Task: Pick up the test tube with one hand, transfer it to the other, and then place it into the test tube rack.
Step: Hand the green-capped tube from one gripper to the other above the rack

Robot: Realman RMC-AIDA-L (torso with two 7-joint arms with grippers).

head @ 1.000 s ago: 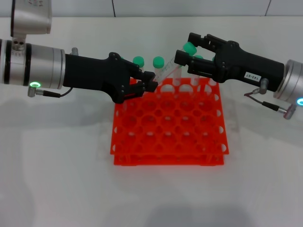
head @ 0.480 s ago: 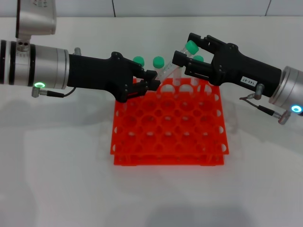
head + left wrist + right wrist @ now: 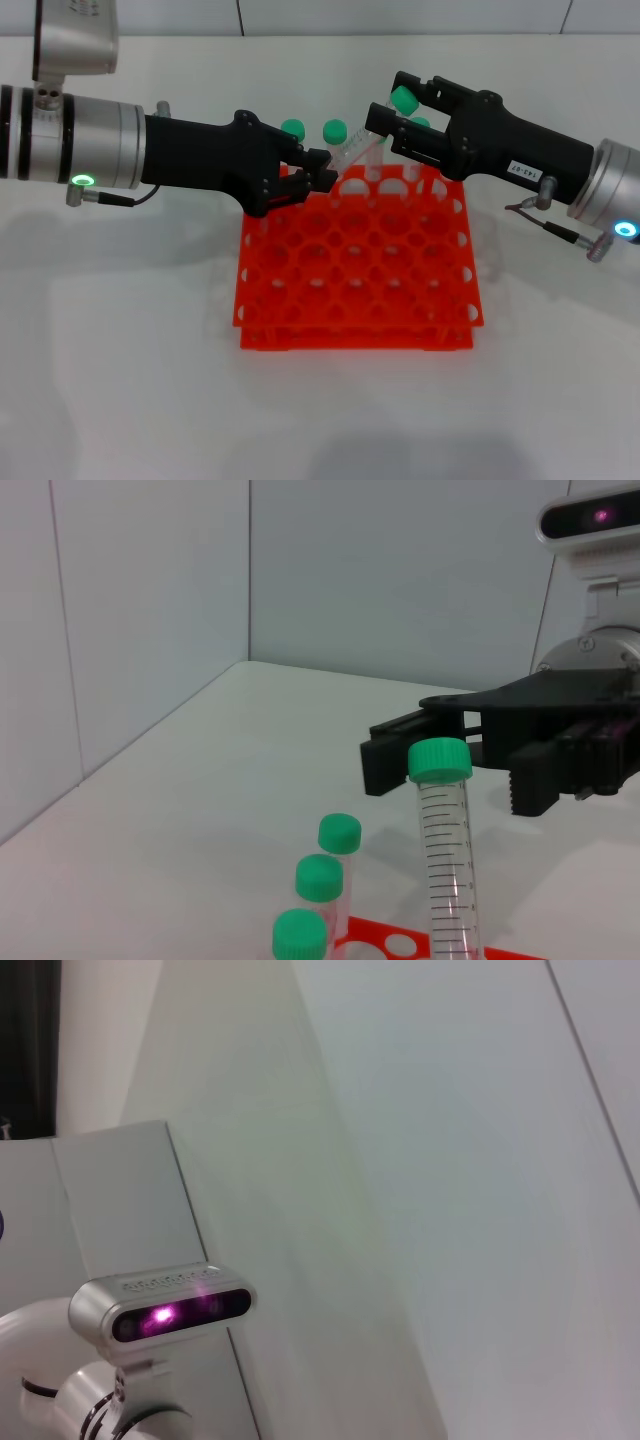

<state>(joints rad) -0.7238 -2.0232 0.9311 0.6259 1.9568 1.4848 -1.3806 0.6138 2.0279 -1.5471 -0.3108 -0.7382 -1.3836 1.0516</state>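
Since a second ago, the left gripper has slid a little to the right, toward the middle of the test tube rack's far edge. The right gripper has tipped a bit. In the last half second almost nothing has changed.

The left gripper is pinched shut on the low end of the test tube. The tube is up in the air over the far edge of the rack. It leans, with its green cap pointing up and to the right. I think it is held by the bottom so the top end sticks out free for the other hand to take.

The right gripper has its two fingers spread apart, one on each side of the cap end. They are not squeezing it yet. The left wrist view shows this well: the black fingers sit just behind the cap, with a gap between them. So the swap looks ready but not done.

The tube is thin and see-through, with small black lines up its side and a green screw cap. More green-capped tubes stand in the far left holes of the bright orange rack.
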